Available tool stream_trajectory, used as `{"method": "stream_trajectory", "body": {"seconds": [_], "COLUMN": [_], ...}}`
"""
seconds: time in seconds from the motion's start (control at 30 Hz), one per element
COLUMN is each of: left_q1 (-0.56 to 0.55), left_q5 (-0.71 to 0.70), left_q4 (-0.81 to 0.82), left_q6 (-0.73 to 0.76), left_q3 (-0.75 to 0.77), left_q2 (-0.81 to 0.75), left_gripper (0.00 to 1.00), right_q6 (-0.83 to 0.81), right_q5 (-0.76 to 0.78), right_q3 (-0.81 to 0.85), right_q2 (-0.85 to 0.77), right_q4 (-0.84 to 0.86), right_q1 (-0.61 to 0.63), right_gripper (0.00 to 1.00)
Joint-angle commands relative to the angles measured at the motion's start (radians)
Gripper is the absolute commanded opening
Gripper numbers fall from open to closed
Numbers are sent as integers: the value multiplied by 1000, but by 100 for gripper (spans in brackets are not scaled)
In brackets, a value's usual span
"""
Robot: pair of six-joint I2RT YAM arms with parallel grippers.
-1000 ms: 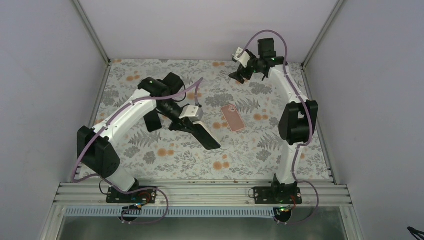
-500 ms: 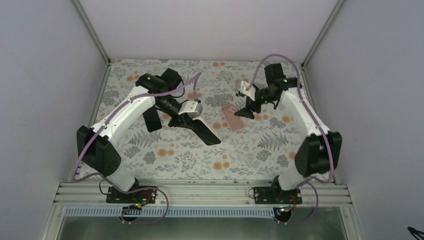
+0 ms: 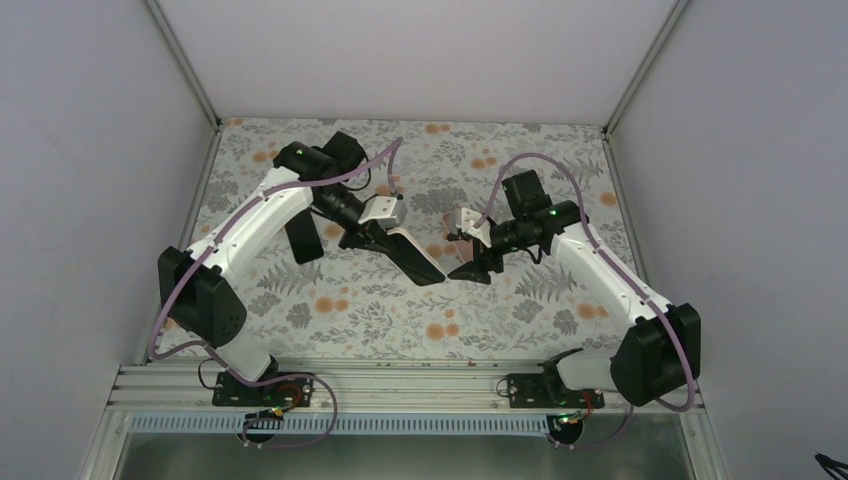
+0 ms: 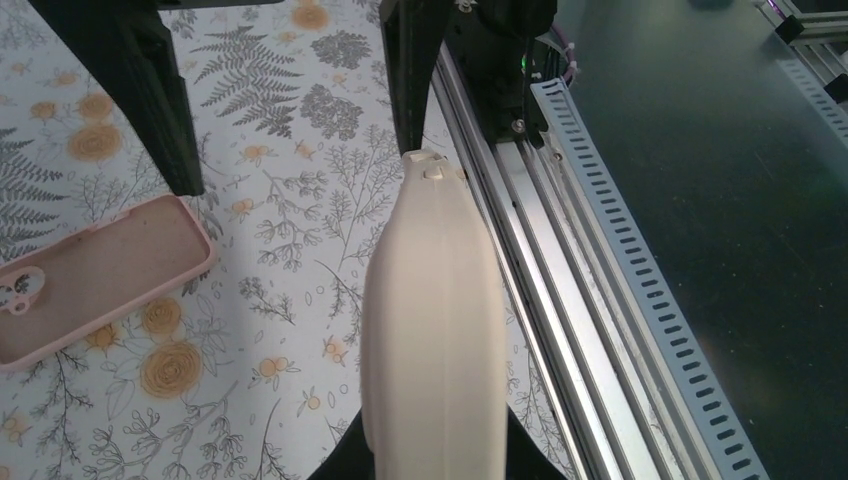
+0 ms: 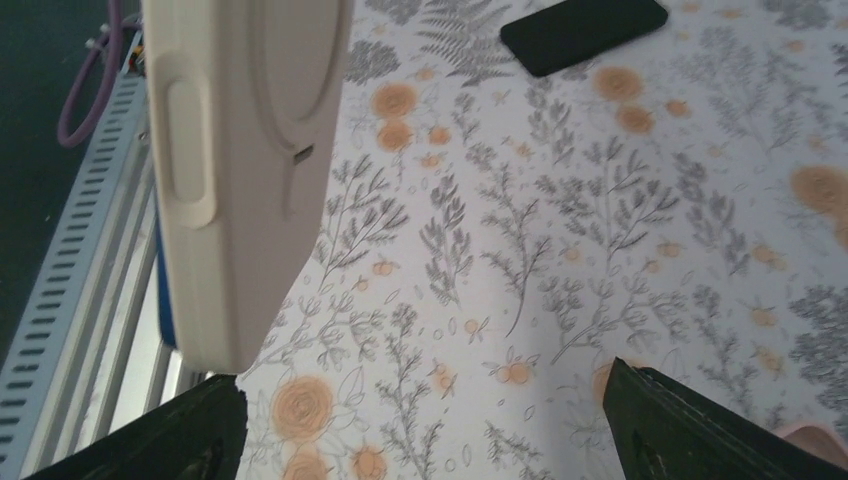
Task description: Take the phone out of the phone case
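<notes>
Phone (image 4: 432,330) pinched in left gripper (image 3: 378,240) (lifted off table (image 3: 560,185)), pink case (image 4: 100,280) flat beside 2 spread fingers (image 4: 130,90) of right gripper (image 3: 468,268)

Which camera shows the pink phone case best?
Left wrist: the pink phone case lies open side up and empty. Right wrist catches only a corner; in the top view the right fingers cover it.

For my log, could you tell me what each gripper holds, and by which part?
The left gripper clamps the phone by the end nearest its wrist. The right gripper is open and holds nothing.
</notes>
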Motion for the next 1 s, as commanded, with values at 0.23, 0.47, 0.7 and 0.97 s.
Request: {"method": "stream_trajectory", "body": {"seconds": [0.23, 0.47, 0.7, 0.97], "left_q1": [7, 21, 20, 21], "left_q5": [67, 61, 57, 52], "left_q4": [-1, -1, -1, 0], "left_q6": [16, 19, 14, 9], "left_q3": [26, 28, 35, 42], "left_q2": [-3, 1, 3, 14], "left_gripper": [2, 2, 2, 2], "right_q6": [66, 32, 31, 61], "right_q5": [-60, -29, -44, -49], "right_q3": [37, 32, 45, 49], "right_q2": [-3, -28, -29, -34], "right_q4": [53, -2, -19, -3], "right_q1": [9, 10, 13, 37], "right_gripper": [85, 86, 86, 86]}}
